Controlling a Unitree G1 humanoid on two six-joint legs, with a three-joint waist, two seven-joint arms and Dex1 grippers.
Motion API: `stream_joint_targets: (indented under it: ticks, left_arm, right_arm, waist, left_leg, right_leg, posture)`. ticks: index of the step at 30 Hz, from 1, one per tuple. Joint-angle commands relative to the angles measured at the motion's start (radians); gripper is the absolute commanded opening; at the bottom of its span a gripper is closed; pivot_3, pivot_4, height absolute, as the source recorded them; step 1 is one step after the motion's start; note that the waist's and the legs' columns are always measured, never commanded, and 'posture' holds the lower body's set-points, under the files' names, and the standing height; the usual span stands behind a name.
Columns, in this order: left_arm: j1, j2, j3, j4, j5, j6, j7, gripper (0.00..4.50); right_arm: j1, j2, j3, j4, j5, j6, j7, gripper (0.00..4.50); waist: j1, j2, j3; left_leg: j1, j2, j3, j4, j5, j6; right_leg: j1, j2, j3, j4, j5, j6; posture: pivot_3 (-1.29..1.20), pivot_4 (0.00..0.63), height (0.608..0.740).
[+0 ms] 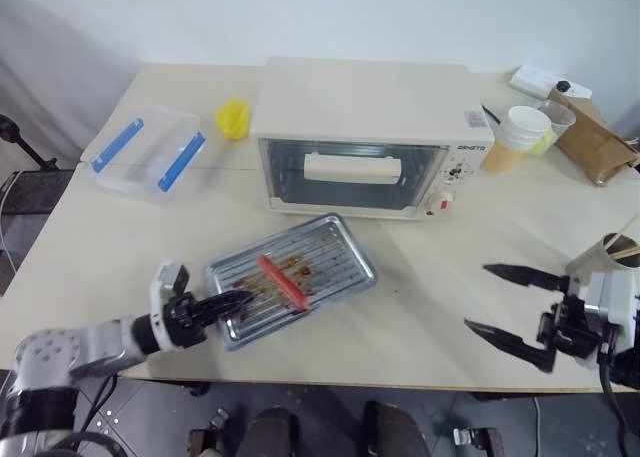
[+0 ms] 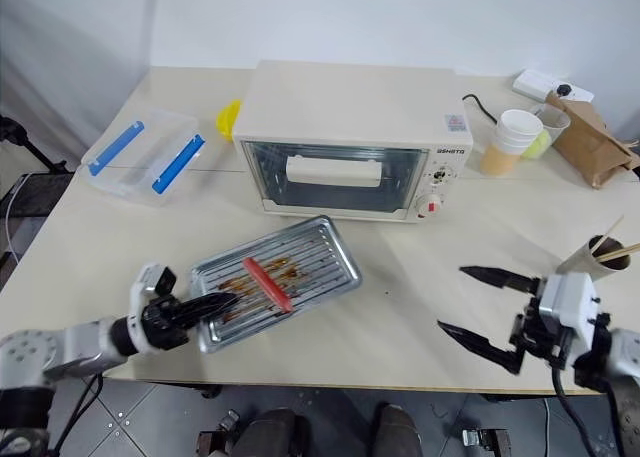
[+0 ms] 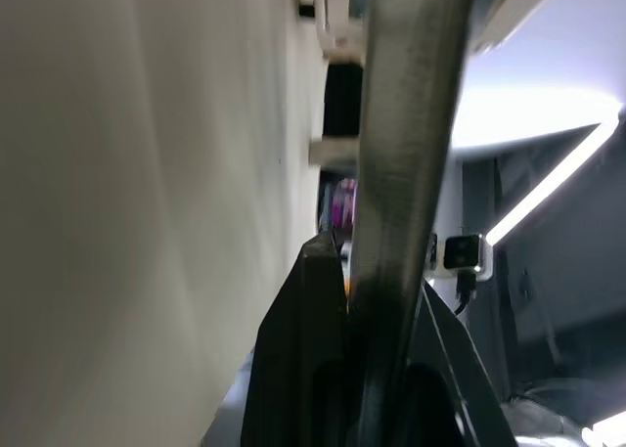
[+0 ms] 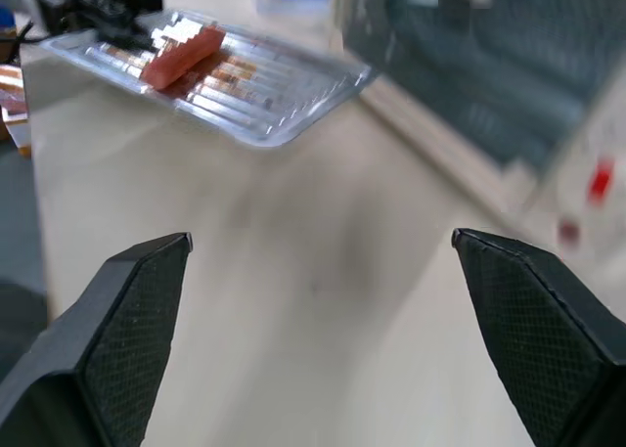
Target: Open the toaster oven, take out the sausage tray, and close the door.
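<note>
Now the left gripper has its two black fingers pinched narrowly onto the middle of the left short rim of the sausage tray, a shallow rectangular pan of shiny silver metal with a ridged floor streaked by brown grease. One smooth red sausage lies slantwise across the ridges, just past those fingertips. In the left wrist view the thin metal rim runs up between the dark fingers, clamped edge-on. The tray is held just above the pale, matte table, its far long side just in front of the toaster oven, a cream-white box with rounded corners. The door, a clear glass panel with a cream bar handle, stands closed against the front; knobs and a small red dial sit beside it.

The right gripper hovers over bare tabletop with its tapered, cross-hatched black fingers spread wide and holding nothing. Beyond them, well apart, the tray and the oven front lie ahead. A grey cup with sticks stands just beside that gripper's wrist.
</note>
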Motion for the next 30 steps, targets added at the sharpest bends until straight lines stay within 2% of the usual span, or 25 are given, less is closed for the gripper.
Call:
stream_joint_targets:
  ticks: [1,7,11,17,26,30]
  left_arm:
    - [-0.092,-0.031,-0.084,0.004,0.122,0.02,-0.092,0.0]
    - [-0.277,-0.138,-0.176,0.09,0.274,0.096,-0.112,0.0]
    - [-0.321,-0.187,-0.207,0.124,0.376,0.125,-0.124,0.0]
    - [-0.35,-0.246,-0.173,0.133,0.482,0.132,-0.105,0.0]
    - [-0.337,-0.328,0.013,0.01,0.512,0.153,0.069,0.0]
    - [-0.337,-0.289,0.002,-0.011,0.435,0.153,0.106,0.0]
  right_arm:
    - [0.069,0.026,-0.082,-0.038,0.004,-0.044,-0.001,4.48]
    - [0.17,0.055,-0.149,-0.097,0.028,-0.033,-0.041,4.48]
    - [0.196,0.067,-0.156,-0.125,0.029,-0.034,-0.061,4.48]
    - [0.213,0.071,-0.157,-0.146,0.037,-0.03,-0.076,4.48]
    - [0.206,0.063,-0.132,-0.15,0.039,-0.026,-0.089,4.48]
    - [0.197,0.059,-0.129,-0.142,0.038,-0.027,-0.087,4.48]
  waist:
    - [-0.003,0.0,0.0]
    - [0.002,0.0,0.0]
    - [0.02,0.001,-0.001]
    - [0.042,0.004,-0.002]
    - [0.047,0.004,-0.003]
    - [0.04,0.003,-0.002]
  left_leg:
    - [0.0,0.0,0.001,0.0,0.0,0.0]
    - [0.001,0.0,0.0,0.0,0.002,0.0]
    - [0.001,-0.001,0.0,0.0,0.002,0.0]
    - [0.002,-0.004,-0.002,0.001,0.003,0.002]
    - [0.002,-0.004,-0.008,0.001,0.005,0.003]
    - [0.002,-0.004,-0.008,0.001,0.006,0.002]
  right_leg:
    - [0.0,0.0,0.0,-0.001,0.0,0.0]
    - [0.001,0.0,0.002,-0.001,0.001,0.001]
    - [0.001,0.0,0.003,-0.001,0.001,0.002]
    - [0.003,-0.003,0.005,-0.002,0.002,0.004]
    - [0.003,-0.004,0.006,-0.002,0.004,0.006]
    - [0.002,-0.004,0.006,-0.002,0.004,0.006]
  posture:
    - [0.0,0.15,0.74]
    - [0.0,0.15,0.74]
    - [0.0,0.15,0.74]
    - [0.0,0.15,0.74]
    - [0.0,0.15,0.74]
    - [0.0,0.15,0.74]
